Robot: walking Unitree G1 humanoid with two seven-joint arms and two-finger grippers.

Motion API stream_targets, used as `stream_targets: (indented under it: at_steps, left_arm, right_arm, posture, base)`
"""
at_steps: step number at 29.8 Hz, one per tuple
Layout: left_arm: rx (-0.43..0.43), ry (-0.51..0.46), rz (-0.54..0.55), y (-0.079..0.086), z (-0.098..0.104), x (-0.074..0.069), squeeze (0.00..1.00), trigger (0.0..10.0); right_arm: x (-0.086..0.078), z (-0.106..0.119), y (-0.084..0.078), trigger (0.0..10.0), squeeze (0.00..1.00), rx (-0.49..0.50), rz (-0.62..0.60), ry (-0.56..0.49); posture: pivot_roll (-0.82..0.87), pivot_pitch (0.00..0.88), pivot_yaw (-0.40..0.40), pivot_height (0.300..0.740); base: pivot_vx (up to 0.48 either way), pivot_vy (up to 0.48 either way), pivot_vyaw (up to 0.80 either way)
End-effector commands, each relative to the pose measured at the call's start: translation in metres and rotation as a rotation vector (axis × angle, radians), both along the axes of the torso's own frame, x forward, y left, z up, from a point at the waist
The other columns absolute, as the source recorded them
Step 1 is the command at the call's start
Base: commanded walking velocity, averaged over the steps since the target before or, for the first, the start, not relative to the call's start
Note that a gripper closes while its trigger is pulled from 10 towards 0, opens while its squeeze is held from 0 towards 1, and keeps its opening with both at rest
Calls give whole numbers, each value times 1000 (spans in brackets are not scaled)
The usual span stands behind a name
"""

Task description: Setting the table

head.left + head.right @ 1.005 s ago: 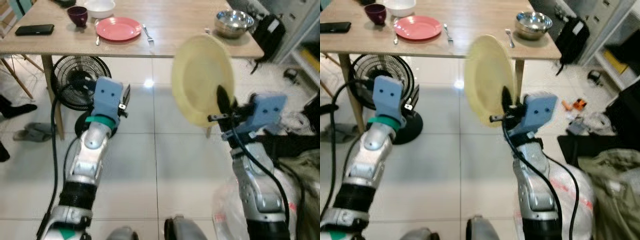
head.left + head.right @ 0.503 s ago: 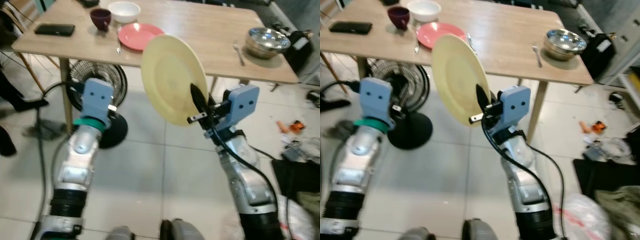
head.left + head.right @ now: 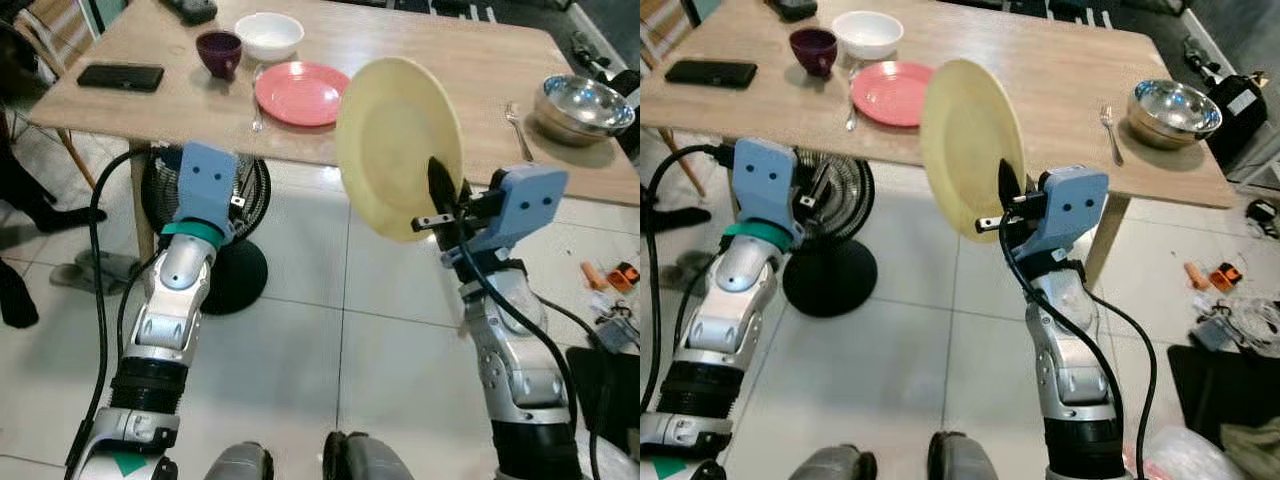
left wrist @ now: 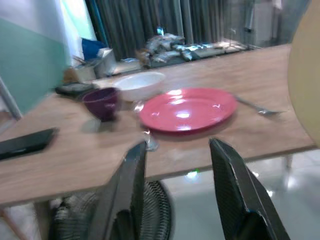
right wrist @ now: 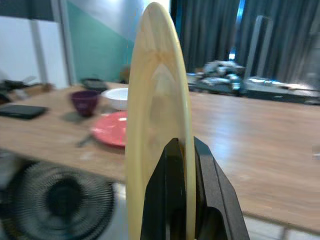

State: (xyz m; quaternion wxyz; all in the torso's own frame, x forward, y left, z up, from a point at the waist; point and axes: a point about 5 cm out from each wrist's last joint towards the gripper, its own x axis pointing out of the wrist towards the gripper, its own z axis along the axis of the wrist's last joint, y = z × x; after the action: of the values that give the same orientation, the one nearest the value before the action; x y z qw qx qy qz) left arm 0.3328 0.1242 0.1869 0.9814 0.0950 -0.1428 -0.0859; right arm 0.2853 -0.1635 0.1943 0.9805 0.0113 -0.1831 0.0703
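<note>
Plate (image 3: 395, 140), yellow, pinched on edge at its lower rim by right claw (image 3: 440, 205), kept upright short of desk (image 3: 440, 90) to clear the near edge. Bare wood between pink plate (image 3: 300, 93) and steel bowl (image 3: 583, 97), likely its place. Left claw (image 4: 175, 190) wide, empty, below desk edge.

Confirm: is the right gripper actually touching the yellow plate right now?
Touching. In the right wrist view the right gripper has both black fingers pressed against the rim of the yellow plate, held on edge.
</note>
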Motion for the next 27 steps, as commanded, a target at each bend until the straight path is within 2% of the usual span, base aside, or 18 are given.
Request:
stream_targets:
  at_steps: [1, 8, 14, 27]
  left_arm:
    - [5, 25, 4, 3, -5, 0, 0, 10000]
    - [7, 20, 0, 2, -3, 0, 0, 10000]
    - [8, 13, -7, 1, -1, 1, 0, 10000]
    - [9, 16, -15, -1, 0, 1, 0, 10000]
  right_arm:
    - [-2, 5, -3, 10000, 0, 4, -23, -21]
    - [-1, 7, -7, 10000, 0, 11, -64, -28]
    - [-1, 20, -16, 10000, 0, 72, -104, -82]
    - [-2, 21, -22, 10000, 0, 100, -139, -80]
  posture:
    - [32, 0, 7, 740]
    - [34, 0, 8, 740]
    - [33, 0, 16, 740]
    - [31, 0, 18, 740]
  base:
    - [394, 0, 0]
    - [393, 0, 0]
    - [394, 0, 0]
    - [394, 0, 0]
